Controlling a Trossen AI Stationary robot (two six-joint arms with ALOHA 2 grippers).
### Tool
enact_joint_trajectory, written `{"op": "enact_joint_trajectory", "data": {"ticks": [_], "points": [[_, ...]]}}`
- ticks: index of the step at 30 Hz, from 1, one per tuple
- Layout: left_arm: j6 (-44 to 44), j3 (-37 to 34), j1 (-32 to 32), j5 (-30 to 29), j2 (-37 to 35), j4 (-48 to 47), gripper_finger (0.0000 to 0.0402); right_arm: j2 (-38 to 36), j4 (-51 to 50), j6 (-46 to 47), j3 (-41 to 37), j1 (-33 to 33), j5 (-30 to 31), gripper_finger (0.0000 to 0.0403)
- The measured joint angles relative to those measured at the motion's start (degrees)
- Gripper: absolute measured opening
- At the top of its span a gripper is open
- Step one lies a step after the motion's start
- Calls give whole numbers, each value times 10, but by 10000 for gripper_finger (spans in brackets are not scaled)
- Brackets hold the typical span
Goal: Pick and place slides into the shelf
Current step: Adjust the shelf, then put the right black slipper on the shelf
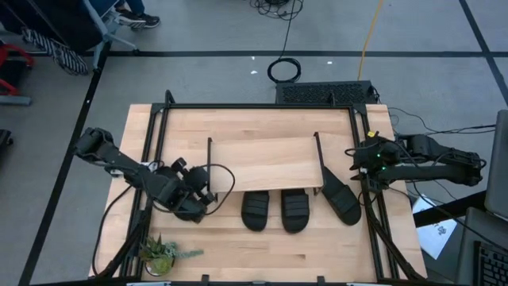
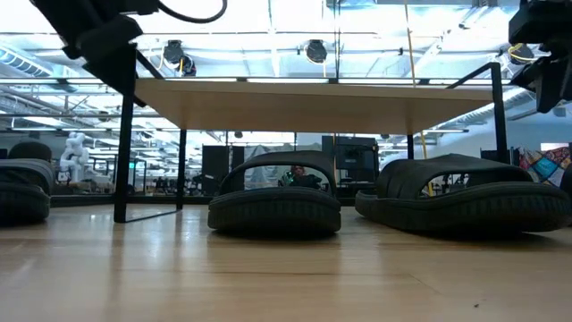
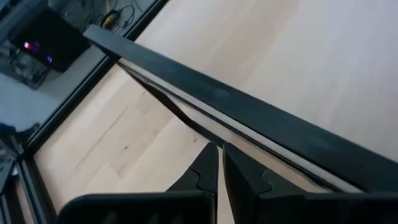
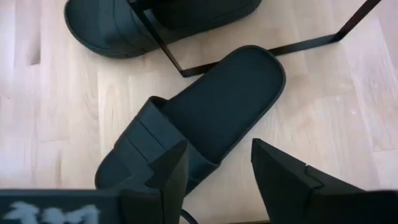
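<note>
The shelf (image 1: 266, 163) stands mid-table on thin black legs. Two black slides (image 1: 255, 210) (image 1: 295, 210) rest on their soles under it, their ends sticking out at its near edge. A third slide (image 4: 205, 118) lies flat and slanted at the shelf's right leg (image 4: 249, 53). My right gripper (image 4: 217, 168) hangs open above this slide, clear of it. A fourth slide (image 2: 22, 190) lies on the table at the left, partly hidden in the high view under my left gripper (image 1: 205, 195). That gripper (image 3: 219, 152) is shut on nothing and points at the shelf's left edge (image 3: 249, 106).
A small potted plant (image 1: 163, 253) stands at the near left corner. Black frame rails (image 1: 151, 159) run along the table's left, right and far sides. Bare wood (image 1: 270, 254) stretches along the near edge in front of the slides.
</note>
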Motion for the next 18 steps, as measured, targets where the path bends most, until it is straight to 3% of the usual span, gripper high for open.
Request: {"op": "enact_joint_trajectory", "data": {"ticks": [9, 14, 18], "points": [[-77, 0, -79, 7, 0, -89, 21, -30, -40, 18, 2, 51, -76, 108], [-125, 0, -120, 4, 0, -112, 21, -27, -29, 59, 2, 72, -84, 106], [-134, 0, -141, -8, 0, -112, 21, -28, -5, 37, 2, 81, -84, 106]]}}
